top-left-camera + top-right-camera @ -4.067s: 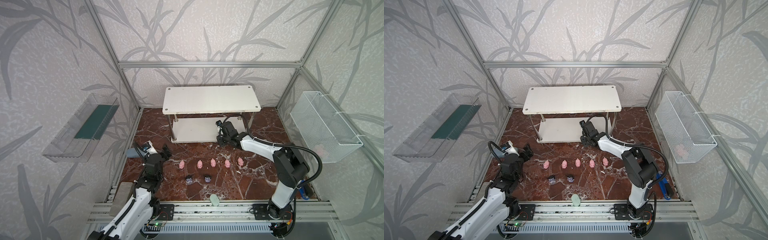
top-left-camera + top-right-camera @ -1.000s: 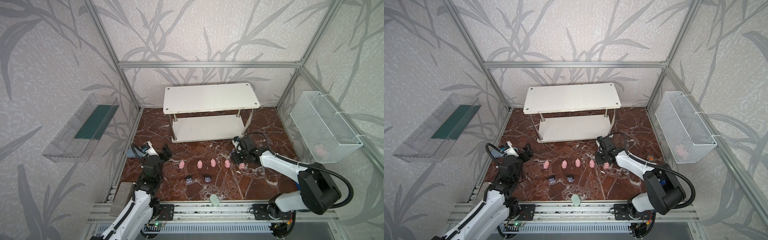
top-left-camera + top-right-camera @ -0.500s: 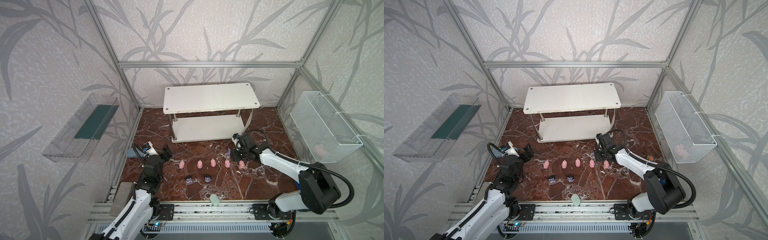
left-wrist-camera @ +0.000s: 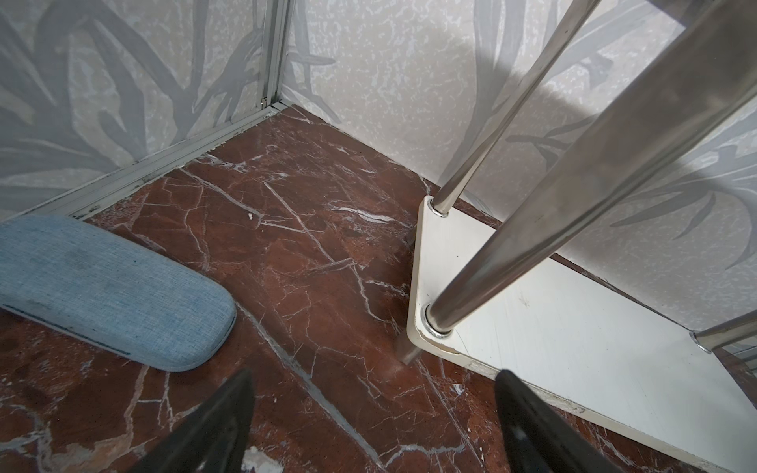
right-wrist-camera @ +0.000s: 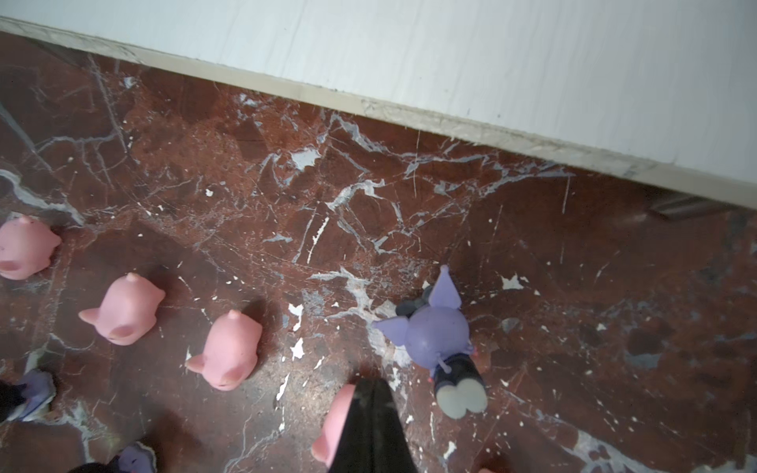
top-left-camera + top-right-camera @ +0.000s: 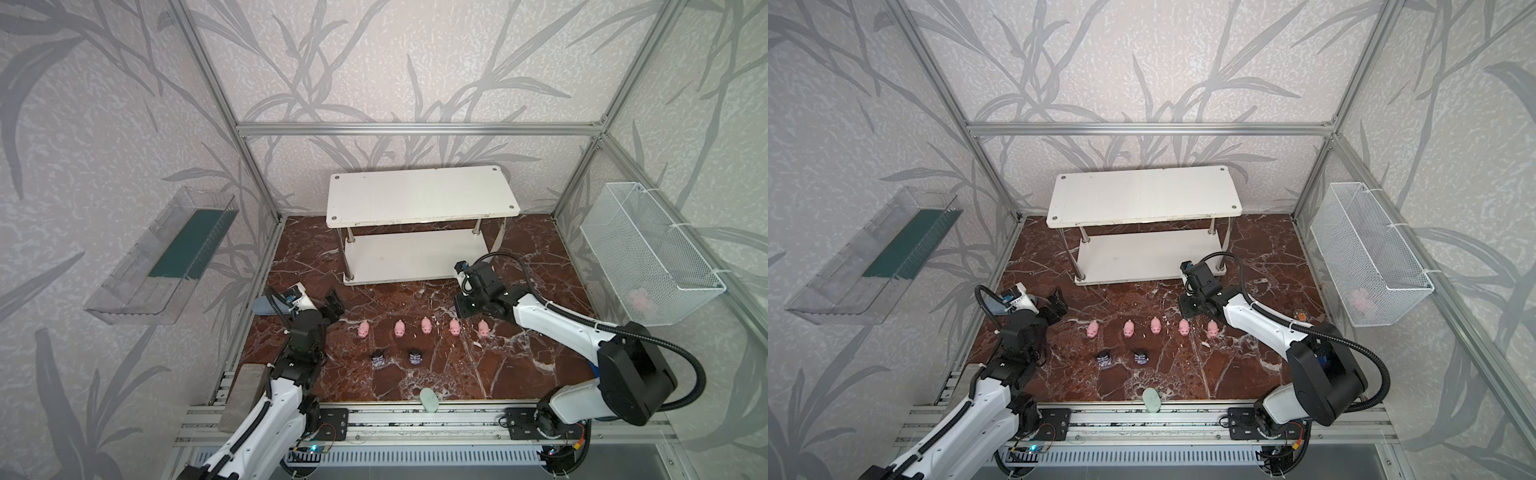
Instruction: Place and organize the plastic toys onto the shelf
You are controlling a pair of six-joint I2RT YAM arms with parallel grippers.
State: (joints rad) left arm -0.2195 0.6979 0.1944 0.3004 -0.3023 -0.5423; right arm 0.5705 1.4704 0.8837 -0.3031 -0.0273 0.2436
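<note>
Standing at the front rail, noting: shelf [image 6: 419, 199] at the back of the marble floor [image 6: 519, 365], every toy I can find on the floor in front of it. Both top views give five pink pigs [image 6: 426, 325] in a row, two dark figurines [image 6: 378, 358] just nearer the rail, and a pale green oval [image 6: 429, 401] at the floor's front edge. Right gripper [image 6: 463, 309] hangs low between the shelf's lower board and the right end of the pig row; from above its jaws are unreadable. The right wrist view settles it: fingers [image 5: 368, 426] pressed together into one black wedge, nothing between them, one pig partly behind. Only that view shows a third figurine [image 5: 438, 336], purple, tipped over near the shelf's edge; from above the gripper hides it. Left gripper [image 6: 332, 305] sits by the left wall; the left wrist view shows its jaws spread wide, a grey-blue case [image 4: 102, 286] beside it and a shelf post ahead.
</note>
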